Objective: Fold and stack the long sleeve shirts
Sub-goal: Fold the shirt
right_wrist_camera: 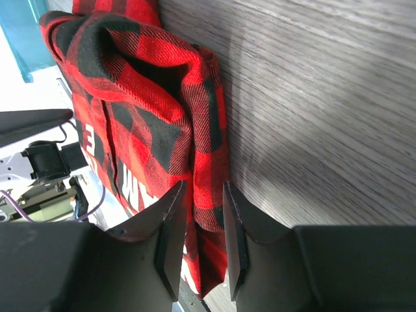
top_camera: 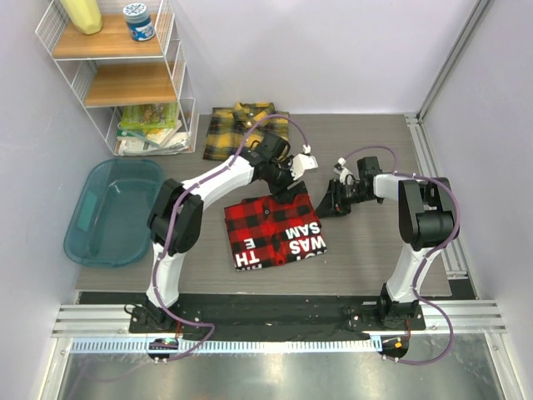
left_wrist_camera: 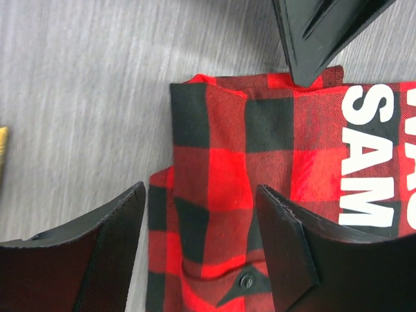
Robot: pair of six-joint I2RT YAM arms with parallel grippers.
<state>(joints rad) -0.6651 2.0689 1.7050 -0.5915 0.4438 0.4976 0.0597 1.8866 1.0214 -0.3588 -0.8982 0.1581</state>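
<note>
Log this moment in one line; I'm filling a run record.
left tool: open over red-and-black plaid flannel shirt | right tool: part open at that shirt's edge | yellow-and-black plaid flannel shirt: at the back, untouched

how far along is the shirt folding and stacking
Done: the red shirt lies folded into a compact square in the middle, and the yellow shirt sits bundled at the back, seemingly folded too. In hand: the right gripper is part open at the red shirt's edge, while the left gripper hovers open above it. Left: the two shirts lie apart, so stacking is not yet done.

Edge crops white lettering point(left_wrist_camera: 370, 159) on red shirt point(left_wrist_camera: 221, 175).
</note>
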